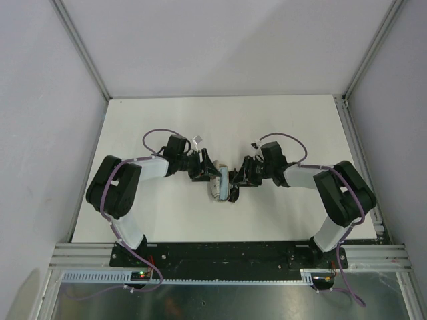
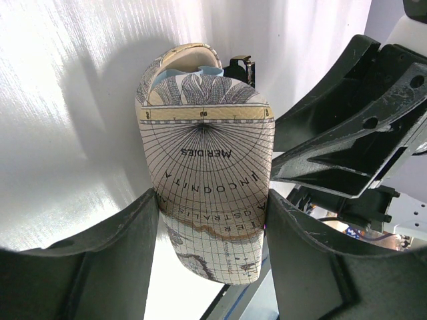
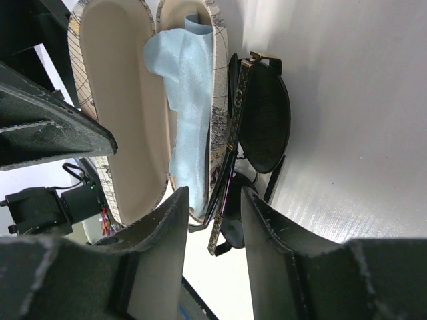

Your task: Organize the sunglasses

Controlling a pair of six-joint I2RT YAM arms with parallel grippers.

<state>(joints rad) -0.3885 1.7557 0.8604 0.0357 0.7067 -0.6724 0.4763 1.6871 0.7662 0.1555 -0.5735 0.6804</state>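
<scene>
The sunglasses [image 3: 267, 127] are folded, with dark lenses and a thin black frame. They stand on edge against the right rim of the open map-printed case [image 3: 123, 100], which holds a light blue cloth [image 3: 190, 87]. My right gripper [image 3: 215, 200] is open, and the near end of the sunglasses sits between its fingers with a gap on the left side. My left gripper [image 2: 212, 200] is shut on the case [image 2: 203, 153], both fingers pressed on its sides. From above, both grippers meet at the case [image 1: 219, 187] at mid-table.
The white table [image 1: 160, 127] is bounded by grey walls with metal posts. A black rail [image 1: 220, 253] at the near edge carries the arm bases. The right arm's black gripper body [image 2: 353, 133] looms just right of the case in the left wrist view.
</scene>
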